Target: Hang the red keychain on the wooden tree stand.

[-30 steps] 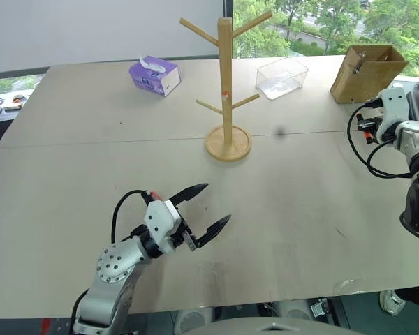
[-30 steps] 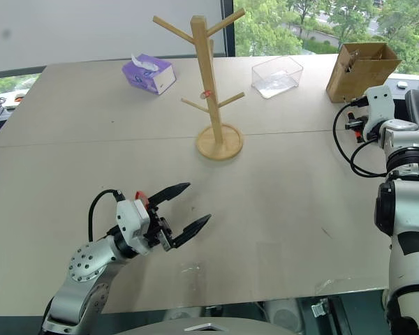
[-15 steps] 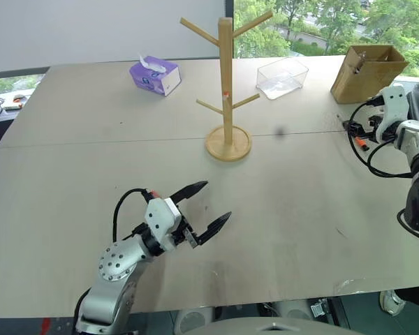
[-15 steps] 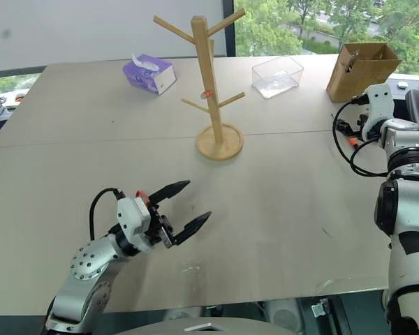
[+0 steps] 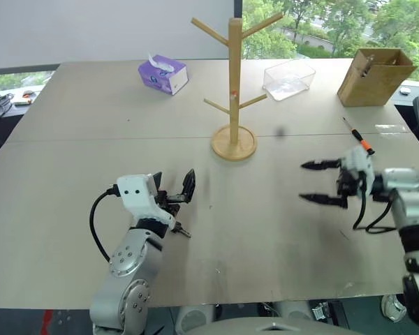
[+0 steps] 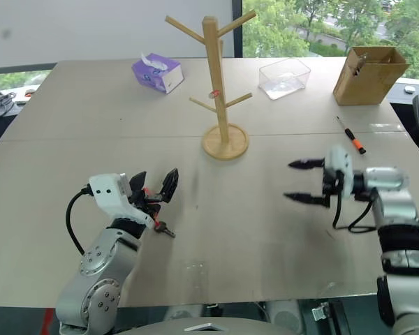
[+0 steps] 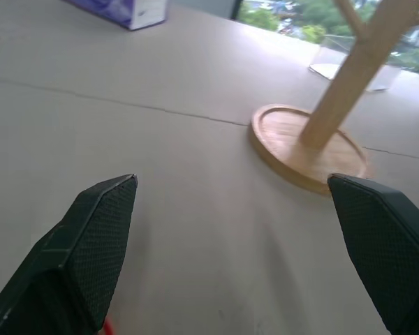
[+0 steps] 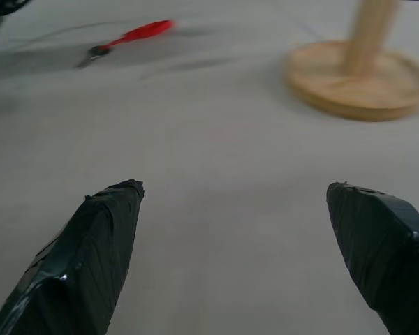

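Observation:
The red keychain lies flat on the table, its dark ring and key poking out beside my left wrist. My left gripper hovers open just above and past it, pointing toward the wooden tree stand, with nothing between its fingers. The stand is upright mid-table on its round base, and a small red mark shows on its pole. My right gripper is open and empty at the right, low over the table. It points left, toward the keychain, well short of it.
A purple tissue box sits at the back left. A clear plastic container and a brown box stand at the back right. A slim screwdriver with an orange handle lies in front of the box.
My right arm swung from beside the brown box down toward the table's middle and opened, leaving the screwdriver on the table. My left gripper turned to point forward, and the key now shows beside it.

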